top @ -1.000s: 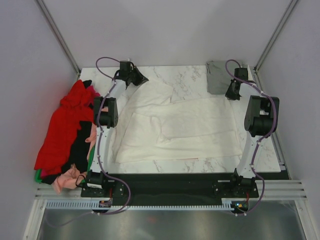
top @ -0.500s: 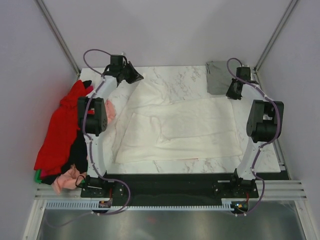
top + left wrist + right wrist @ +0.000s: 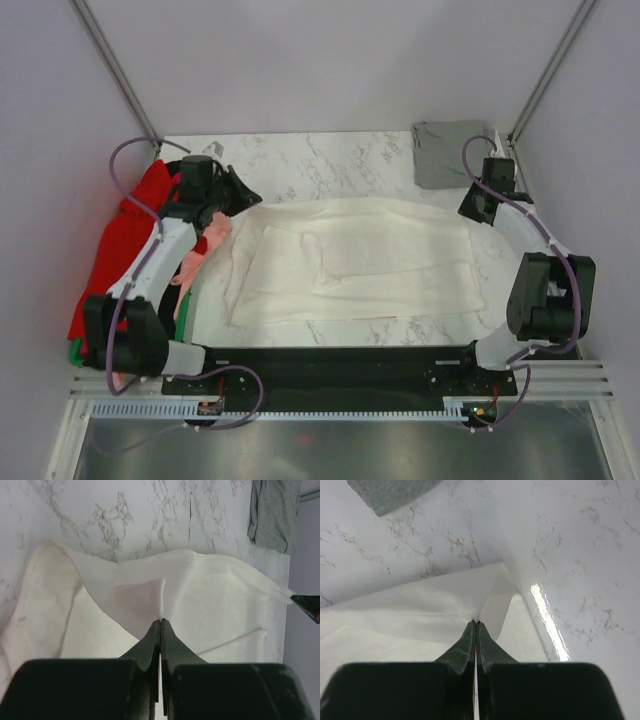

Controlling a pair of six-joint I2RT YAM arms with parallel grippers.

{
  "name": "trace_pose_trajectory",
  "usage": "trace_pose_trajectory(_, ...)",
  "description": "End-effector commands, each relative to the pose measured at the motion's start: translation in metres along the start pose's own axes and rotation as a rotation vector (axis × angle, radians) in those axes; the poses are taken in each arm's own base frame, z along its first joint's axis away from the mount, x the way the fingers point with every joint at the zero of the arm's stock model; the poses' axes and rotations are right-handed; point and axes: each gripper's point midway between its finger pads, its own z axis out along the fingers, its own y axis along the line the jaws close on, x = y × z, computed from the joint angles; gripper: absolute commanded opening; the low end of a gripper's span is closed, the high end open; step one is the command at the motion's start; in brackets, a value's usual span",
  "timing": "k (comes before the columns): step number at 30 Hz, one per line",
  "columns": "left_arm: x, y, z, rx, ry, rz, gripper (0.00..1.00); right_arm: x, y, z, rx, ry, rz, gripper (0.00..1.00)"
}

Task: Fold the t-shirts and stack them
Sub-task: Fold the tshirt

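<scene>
Jaws, left and right, each tight on far edge of cream t-shirt (image 3: 380, 262)

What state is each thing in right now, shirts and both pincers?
white shirt: spread out, partly folded, far edge pinched at both ends.
grey shirt: folded, lying apart at far right.
shirt pile: unfolded heap, left side.
left pincer: shut on white shirt.
right pincer: shut on white shirt.
</scene>
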Motion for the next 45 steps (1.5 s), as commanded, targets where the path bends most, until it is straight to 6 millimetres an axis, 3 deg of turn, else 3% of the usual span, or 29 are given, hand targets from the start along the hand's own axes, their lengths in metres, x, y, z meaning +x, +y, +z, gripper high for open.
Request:
trace_pose_trajectory(1,0.008,0.008,-0.045,-0.038,-0.083,0.066,0.02,-0.007,-0.006,-0.024,0.006,-0.094,0.043,0.00)
trace_pose_trajectory(5,0.037,0.019,-0.087,-0.062,-0.115,0.063,0.02,0.015,-0.035,-0.029,0.045,-0.075,0.133,0.00)
trace_pose_trajectory(8,0.067,0.037,-0.098,-0.108,-0.071,0.012,0.02,0.028,-0.059,-0.027,0.045,-0.059,0.239,0.00)
trace_pose_trajectory(10,0.076,0.045,-0.110,-0.138,-0.090,-0.012,0.02,0.030,-0.058,-0.030,0.032,-0.063,0.243,0.00)
trace_pose_trajectory(14,0.099,0.062,-0.117,-0.172,-0.078,-0.052,0.02,0.043,-0.052,-0.031,-0.016,-0.042,0.251,0.00)
trace_pose_trajectory(18,0.103,0.066,-0.121,-0.189,-0.090,-0.066,0.02,0.054,-0.050,-0.031,-0.040,-0.015,0.246,0.00)
trace_pose_trajectory(24,0.084,0.061,-0.131,-0.208,-0.142,-0.031,0.02,0.068,-0.052,-0.035,-0.045,-0.006,0.243,0.00)
trace_pose_trajectory(29,0.088,0.067,-0.142,-0.259,-0.144,-0.078,0.02,0.077,-0.071,-0.045,0.049,-0.045,0.308,0.00)
trace_pose_trajectory(32,0.098,0.082,-0.153,-0.329,-0.168,-0.155,0.09,0.084,-0.079,-0.046,0.067,-0.046,0.389,0.00)
trace_pose_trajectory(33,0.098,0.084,-0.160,-0.344,-0.202,-0.211,0.25,0.086,-0.082,-0.046,0.076,-0.041,0.408,0.02)
trace_pose_trajectory(34,0.106,0.088,-0.163,-0.363,-0.189,-0.240,0.49,0.091,-0.087,-0.045,0.090,-0.032,0.448,0.38)
trace_pose_trajectory(35,0.107,0.083,-0.168,-0.331,-0.210,-0.275,0.82,0.092,-0.088,-0.046,0.091,-0.033,0.465,0.63)
trace_pose_trajectory(36,0.110,0.086,-0.166,-0.336,-0.205,-0.289,0.82,0.093,-0.089,-0.046,0.093,-0.034,0.480,0.83)
trace_pose_trajectory(37,0.114,0.084,-0.168,-0.312,-0.214,-0.298,0.94,0.094,-0.090,-0.047,0.097,-0.042,0.495,0.98)
trace_pose_trajectory(40,0.117,0.087,-0.165,-0.309,-0.218,-0.307,0.94,0.079,-0.080,-0.055,0.043,-0.097,0.504,0.98)
trace_pose_trajectory(45,0.119,0.087,-0.135,-0.301,-0.138,-0.295,0.85,0.050,-0.025,-0.067,-0.115,-0.141,0.362,0.98)
